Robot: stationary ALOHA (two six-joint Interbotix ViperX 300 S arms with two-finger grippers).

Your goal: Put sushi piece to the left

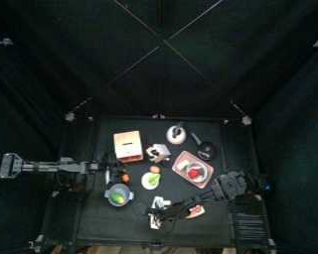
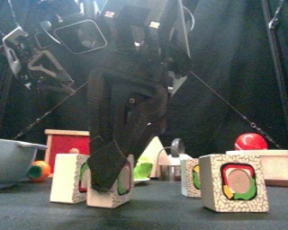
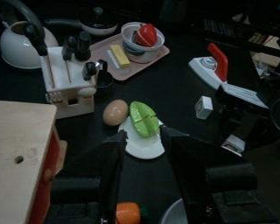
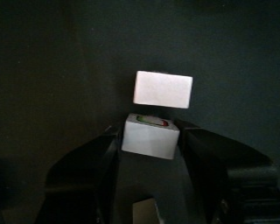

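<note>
Directly between right end effector (image 4: pixel 149 144) jaws: sushi piece (image 4: pixel 150 137)

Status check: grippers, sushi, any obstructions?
Right gripper open, straddling sushi piece. Left gripper open, resting aside. White block just beyond the sushi.

black table (image 1: pixel 95 149), pink tray (image 1: pixel 199 169), kettle (image 1: pixel 177 132)

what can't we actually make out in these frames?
- Contact: right wrist view shows the sushi piece between the open right gripper jaws; touch unclear.
- Front view: the gripper covers most of it.
- Top view: sushi pieces too small under the right arm.
- Left gripper: rests apart, open.
</note>
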